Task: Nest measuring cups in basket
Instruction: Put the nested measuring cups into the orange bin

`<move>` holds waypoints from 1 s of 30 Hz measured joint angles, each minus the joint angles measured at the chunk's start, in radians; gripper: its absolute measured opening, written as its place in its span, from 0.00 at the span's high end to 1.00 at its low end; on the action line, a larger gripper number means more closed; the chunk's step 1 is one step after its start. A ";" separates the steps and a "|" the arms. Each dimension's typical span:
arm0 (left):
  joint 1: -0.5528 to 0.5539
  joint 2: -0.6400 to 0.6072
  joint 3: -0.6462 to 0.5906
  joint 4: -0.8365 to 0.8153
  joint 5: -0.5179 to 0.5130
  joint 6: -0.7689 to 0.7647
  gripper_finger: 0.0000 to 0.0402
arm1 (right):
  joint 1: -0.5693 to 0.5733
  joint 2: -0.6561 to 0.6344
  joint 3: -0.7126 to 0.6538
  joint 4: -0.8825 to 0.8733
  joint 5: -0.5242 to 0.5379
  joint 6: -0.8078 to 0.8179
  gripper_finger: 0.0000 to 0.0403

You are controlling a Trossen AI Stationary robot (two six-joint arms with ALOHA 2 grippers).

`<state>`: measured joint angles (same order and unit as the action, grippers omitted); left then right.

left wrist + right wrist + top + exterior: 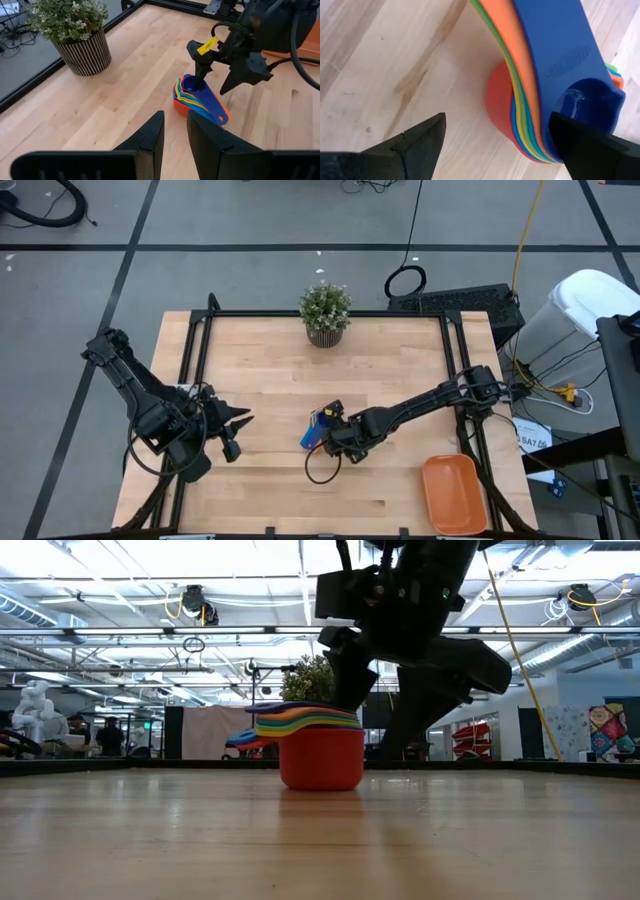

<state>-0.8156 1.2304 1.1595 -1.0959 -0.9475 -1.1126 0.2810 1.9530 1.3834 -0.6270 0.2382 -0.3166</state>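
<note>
From above, the measuring cups sit stacked mid-table, well left of the orange basket; the right gripper is over them. At table level the stack rests in the red cup, on the wood. The left gripper, jaws narrowly parted and empty, faces the stack beyond. Right wrist: jaws spread wide, straddling the cups' side wall; embossed handle lettering unreadable.

Nested measuring cups, red outermost, stand on the desk; fanned handles point left. Right pincer hangs above, jaws spread.
</note>
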 joint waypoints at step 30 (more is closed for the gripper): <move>-0.038 0.000 0.000 -0.006 0.000 -0.032 0.78 | 0.089 -0.017 -0.002 -0.339 -0.110 0.207 0.15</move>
<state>-0.8533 1.2304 1.1599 -1.1023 -0.9478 -1.1443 0.3699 1.9362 1.3819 -0.9658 0.1284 -0.1092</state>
